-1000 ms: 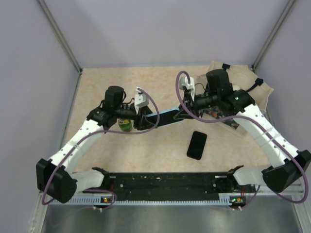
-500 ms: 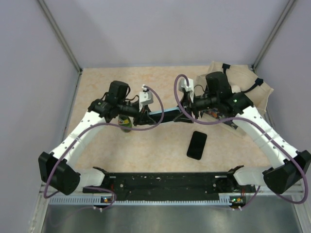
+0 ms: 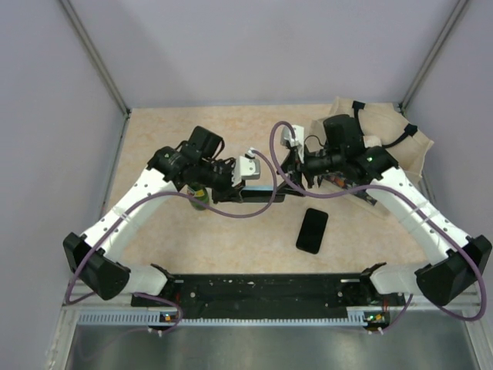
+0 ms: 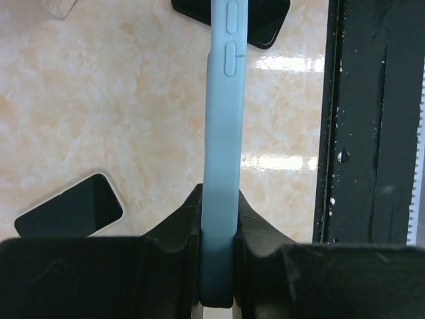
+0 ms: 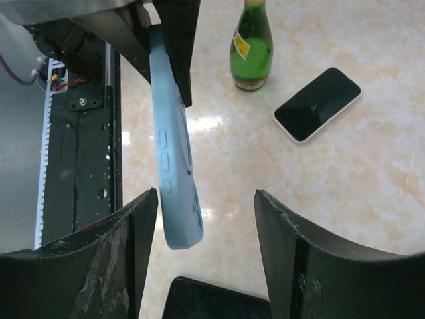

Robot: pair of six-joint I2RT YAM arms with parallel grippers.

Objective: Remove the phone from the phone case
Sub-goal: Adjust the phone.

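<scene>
My left gripper (image 4: 218, 252) is shut on one end of the light blue phone case (image 4: 220, 139), which it holds on edge above the table (image 3: 266, 192). The case's free end (image 5: 174, 179) hangs between the spread fingers of my right gripper (image 5: 206, 226), which is open and touches nothing. Seen edge-on, the case hides whatever is inside it. A black phone (image 3: 312, 230) lies flat on the table below the right gripper and shows at the bottom of the right wrist view (image 5: 212, 302). In the top view my left gripper (image 3: 240, 194) and right gripper (image 3: 296, 168) face each other.
A green bottle (image 3: 199, 197) stands under the left arm (image 5: 252, 46). A second phone with a white rim (image 5: 319, 103) lies screen-up near it (image 4: 70, 209). A beige cloth bag (image 3: 385, 127) fills the back right corner. The black base rail (image 3: 269, 289) runs along the near edge.
My right gripper has opened and let go of the case's end. My left gripper has closed on the case.
</scene>
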